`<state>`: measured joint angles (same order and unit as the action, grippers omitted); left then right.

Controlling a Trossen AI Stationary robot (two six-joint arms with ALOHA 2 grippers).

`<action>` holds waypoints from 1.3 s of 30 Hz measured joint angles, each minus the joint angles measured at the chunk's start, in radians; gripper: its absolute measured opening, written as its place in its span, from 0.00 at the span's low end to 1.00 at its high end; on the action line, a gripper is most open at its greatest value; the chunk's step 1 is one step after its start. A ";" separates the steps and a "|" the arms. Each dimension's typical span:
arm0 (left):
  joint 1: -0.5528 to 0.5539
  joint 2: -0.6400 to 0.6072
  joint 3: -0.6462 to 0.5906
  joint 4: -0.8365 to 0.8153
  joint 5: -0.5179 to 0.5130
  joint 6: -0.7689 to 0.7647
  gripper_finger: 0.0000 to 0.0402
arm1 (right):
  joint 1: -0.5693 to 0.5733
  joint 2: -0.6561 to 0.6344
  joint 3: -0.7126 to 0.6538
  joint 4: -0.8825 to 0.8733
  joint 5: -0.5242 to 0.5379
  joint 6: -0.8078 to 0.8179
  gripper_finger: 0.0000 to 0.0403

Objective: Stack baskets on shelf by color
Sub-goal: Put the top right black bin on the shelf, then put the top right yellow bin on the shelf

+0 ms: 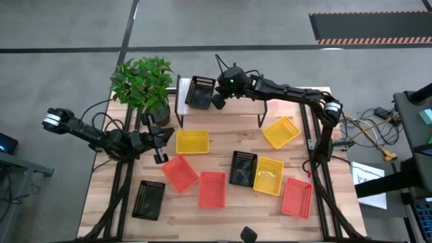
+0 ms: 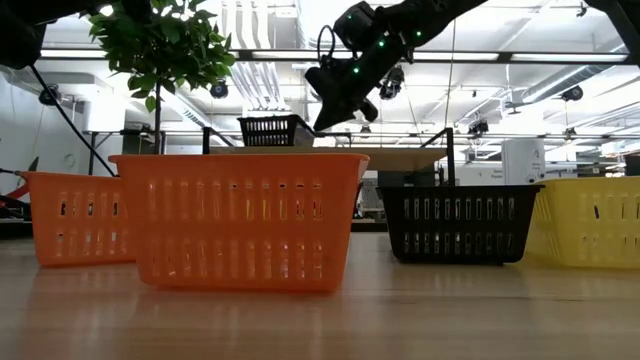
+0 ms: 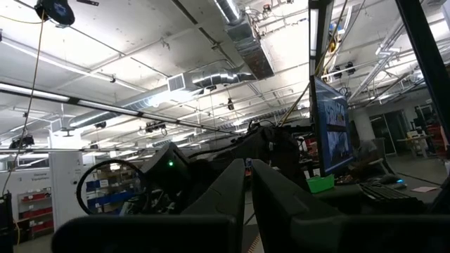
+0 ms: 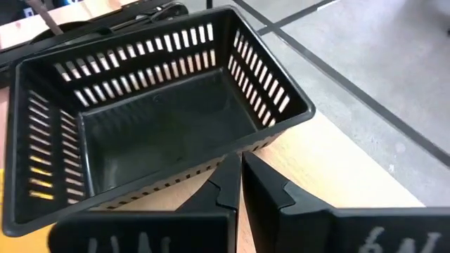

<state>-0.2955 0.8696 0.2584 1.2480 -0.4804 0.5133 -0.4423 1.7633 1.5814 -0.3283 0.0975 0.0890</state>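
A black basket (image 1: 200, 91) (image 4: 155, 133) stands upright, its bottom on the left end of the shelf (image 1: 270, 108) (image 2: 400, 158). My right gripper (image 1: 217, 101) (image 4: 238, 165) is shut and slants down beside this basket's long wall; in the low view it (image 2: 322, 122) hangs just right of the basket (image 2: 272, 130). On the table lie three yellow baskets (image 1: 192, 142) (image 1: 281, 131) (image 1: 268, 175), three orange ones (image 1: 179, 173) (image 1: 212, 189) (image 1: 296, 197) and two black ones (image 1: 243, 167) (image 1: 149, 200). My left gripper (image 1: 160, 143) (image 3: 246, 197) waits shut at the table's left, pointing upward. My right gripper's shut fingertips (image 4: 228, 176) stand at the lower edge of the black basket's long side wall (image 4: 211, 163), coming slantwise from above. I cannot tell whether they touch it. The basket stands level on the shelf.
A potted plant (image 1: 144, 84) stands at the table's far left, close to the shelf's left end. The shelf's middle and right part (image 1: 236, 111) is bare board. The loose baskets crowd the table's middle and near right.
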 joint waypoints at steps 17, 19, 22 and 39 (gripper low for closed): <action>0.000 0.000 0.000 0.000 0.000 0.021 0.03 | -0.003 -0.013 -0.002 0.057 0.008 0.028 0.02; 0.001 0.000 0.000 0.001 0.000 0.023 0.03 | -0.003 -0.053 0.002 0.000 0.008 0.037 0.02; 0.001 -0.003 0.005 0.002 0.000 0.028 0.03 | 0.006 -0.102 0.003 -0.088 0.010 0.053 0.02; 0.001 -0.005 0.024 0.009 0.000 0.071 0.03 | 0.239 -0.194 0.002 -0.153 0.009 0.044 0.02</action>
<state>-0.2943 0.8650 0.2821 1.2568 -0.4801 0.5838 -0.2034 1.5692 1.5837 -0.4816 0.1060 0.1334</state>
